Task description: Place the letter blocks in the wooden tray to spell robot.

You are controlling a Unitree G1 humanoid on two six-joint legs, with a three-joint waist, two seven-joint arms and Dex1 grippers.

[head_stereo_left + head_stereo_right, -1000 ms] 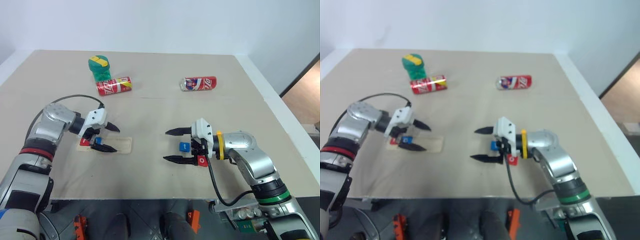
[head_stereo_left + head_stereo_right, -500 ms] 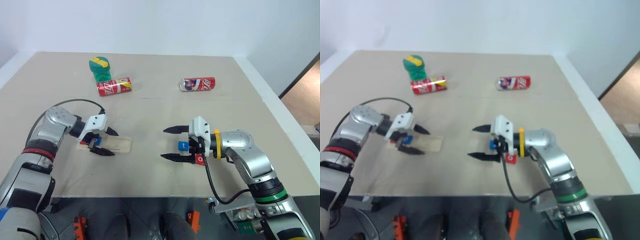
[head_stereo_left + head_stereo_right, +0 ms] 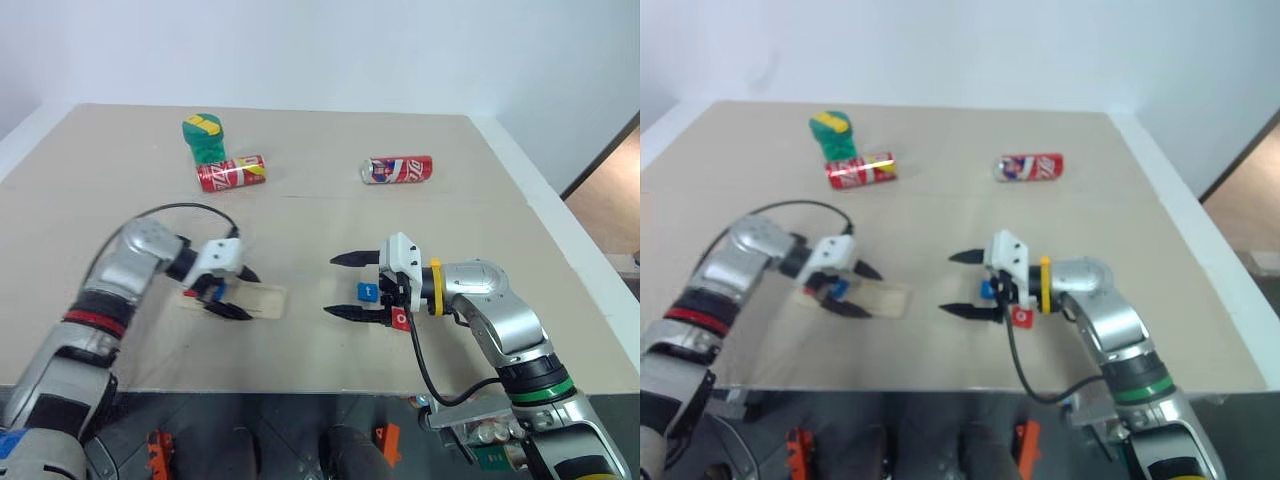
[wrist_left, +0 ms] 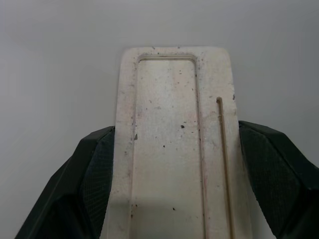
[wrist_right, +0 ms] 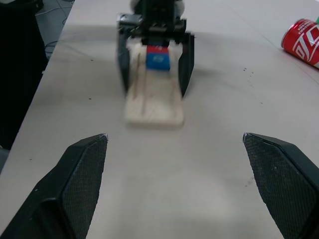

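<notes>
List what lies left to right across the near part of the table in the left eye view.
Left gripper, shut on the wooden tray → right gripper, open → blue letter block → red letter block.

A plain test room or lab: a bare beige table (image 3: 330, 215) against blank white walls (image 3: 320, 50).

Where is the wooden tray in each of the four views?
Left eye view: wooden tray at lower left, between the left gripper's fingers.
Right eye view: lower left.
Left wrist view: centre, running up from the bottom edge.
Right wrist view: upper centre.
Shared landmark: blue block on the tray.
</notes>
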